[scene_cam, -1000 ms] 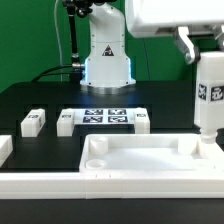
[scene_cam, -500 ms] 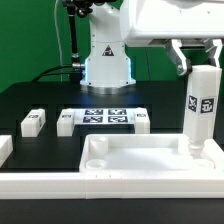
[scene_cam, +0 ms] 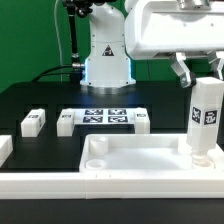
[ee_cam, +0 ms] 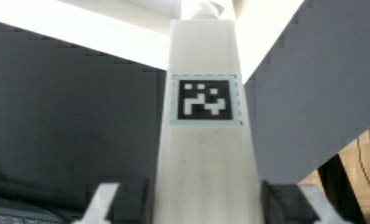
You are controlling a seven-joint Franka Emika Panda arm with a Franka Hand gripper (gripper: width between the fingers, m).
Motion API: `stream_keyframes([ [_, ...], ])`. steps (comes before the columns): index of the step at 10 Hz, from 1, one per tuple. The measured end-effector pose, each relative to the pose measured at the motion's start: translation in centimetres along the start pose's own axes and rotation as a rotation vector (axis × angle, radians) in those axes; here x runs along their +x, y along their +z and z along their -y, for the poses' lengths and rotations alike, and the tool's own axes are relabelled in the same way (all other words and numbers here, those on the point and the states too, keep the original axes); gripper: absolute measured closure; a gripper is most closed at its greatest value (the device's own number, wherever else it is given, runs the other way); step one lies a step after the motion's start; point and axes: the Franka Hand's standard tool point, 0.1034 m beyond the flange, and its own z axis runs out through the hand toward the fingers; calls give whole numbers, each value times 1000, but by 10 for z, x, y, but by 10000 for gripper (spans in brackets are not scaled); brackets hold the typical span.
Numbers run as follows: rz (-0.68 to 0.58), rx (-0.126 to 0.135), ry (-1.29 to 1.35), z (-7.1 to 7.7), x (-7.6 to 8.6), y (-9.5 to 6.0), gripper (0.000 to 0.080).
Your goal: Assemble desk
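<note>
White plastic forms the desk panel (scene_cam: 130, 160), which lies flat on the black surface (scene_cam: 40, 100) with its raised rim up. One leg (scene_cam: 205, 120) stands upright over the panel's near corner on the exterior view's right, its lower end at the corner socket (scene_cam: 200, 157); I cannot tell whether it is fully seated. The hand (scene_cam: 203, 80) is partly closed and grips the top of this leg, one finger on each side. The wrist view shows the leg (ee_cam: 208, 160) and its black-and-white tag (ee_cam: 207, 100) running up from between the fingers (ee_cam: 107, 203). Behind the panel lie a first spare leg (scene_cam: 32, 122), a second spare leg (scene_cam: 67, 122) and a third spare leg (scene_cam: 142, 122), with the marker board (scene_cam: 104, 117) between the last two. Farther behind the panel stands the arm's base (scene_cam: 107, 55).
</note>
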Motion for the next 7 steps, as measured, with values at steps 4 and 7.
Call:
stream_keyframes([
  [4, -24, 1, -5, 5, 3, 4, 508],
  [7, -29, 2, -5, 6, 2, 8, 508],
])
